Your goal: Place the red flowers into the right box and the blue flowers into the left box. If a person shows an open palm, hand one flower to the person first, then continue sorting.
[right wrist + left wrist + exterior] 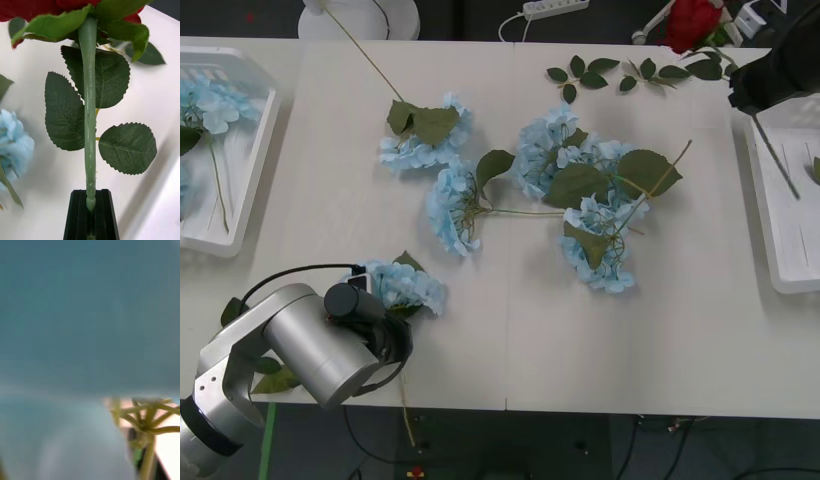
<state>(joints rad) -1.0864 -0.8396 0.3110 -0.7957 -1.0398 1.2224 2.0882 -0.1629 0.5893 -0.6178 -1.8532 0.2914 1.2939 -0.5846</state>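
Right wrist view: a deep-red artificial rose is clamped by its stem in the right gripper. Its long axis runs straight out from the black fingers, and the shallow white slotted right box lies just below. Whether the left gripper, at a near-left pale blue hydrangea cluster, is closed cannot be told.

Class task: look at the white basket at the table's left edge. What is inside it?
Inside the left box lie pale blue flowers with a thin stem running down the floor of the basket. The picture edge cuts off its far-left part, so anything there is unseen.
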